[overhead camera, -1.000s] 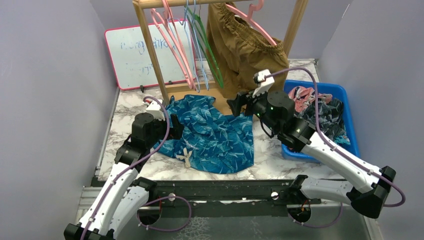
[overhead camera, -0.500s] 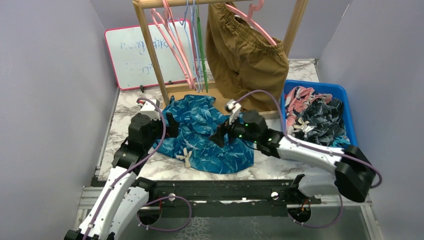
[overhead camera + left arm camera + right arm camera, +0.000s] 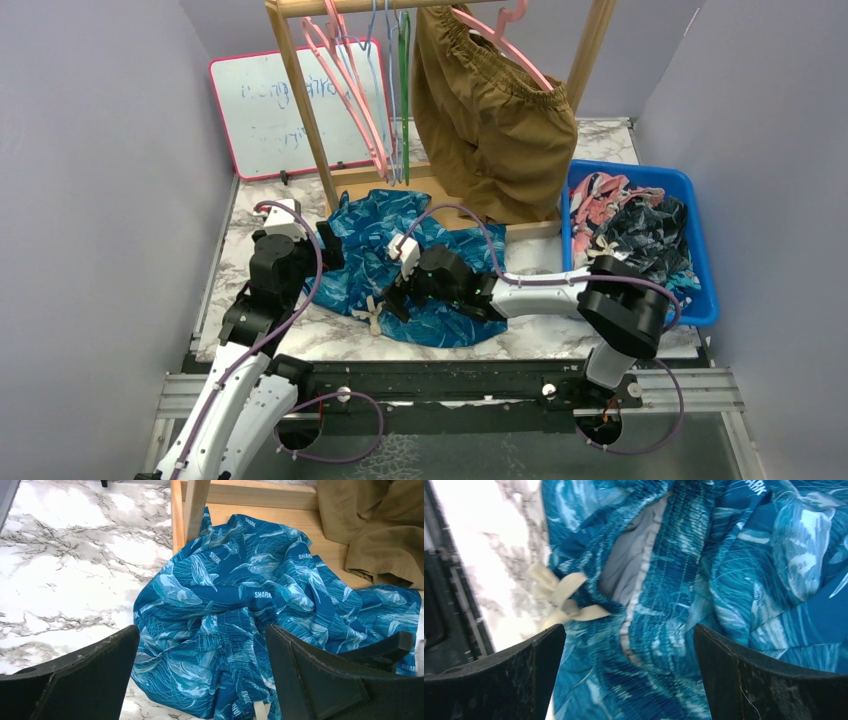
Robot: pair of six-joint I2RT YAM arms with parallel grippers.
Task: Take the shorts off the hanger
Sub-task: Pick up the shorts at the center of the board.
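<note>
Blue shark-print shorts [image 3: 440, 265] lie crumpled on the marble table, off any hanger. Brown-orange shorts [image 3: 490, 110] hang on a pink hanger [image 3: 510, 50] from the wooden rack. My left gripper [image 3: 328, 245] is open at the blue shorts' left edge; in the left wrist view the blue shorts [image 3: 240, 605] lie between and beyond the left gripper's [image 3: 202, 635] fingers. My right gripper [image 3: 392, 298] is open, low over the shorts' elastic waistband [image 3: 659, 580], near the white drawstring [image 3: 566, 597]. Nothing is gripped by the right gripper [image 3: 629, 632].
A wooden rack [image 3: 300, 110] with several empty hangers [image 3: 370, 90] stands at the back, its base board [image 3: 260, 510] under the shorts' far edge. A whiteboard [image 3: 270, 110] leans back left. A blue bin [image 3: 700, 240] at right holds patterned shorts [image 3: 630, 225].
The right arm swung down and left from beside the hanging shorts to the blue shorts' waistband, its jaws widening. The left gripper drew back slightly to the left and opened a little more.
</note>
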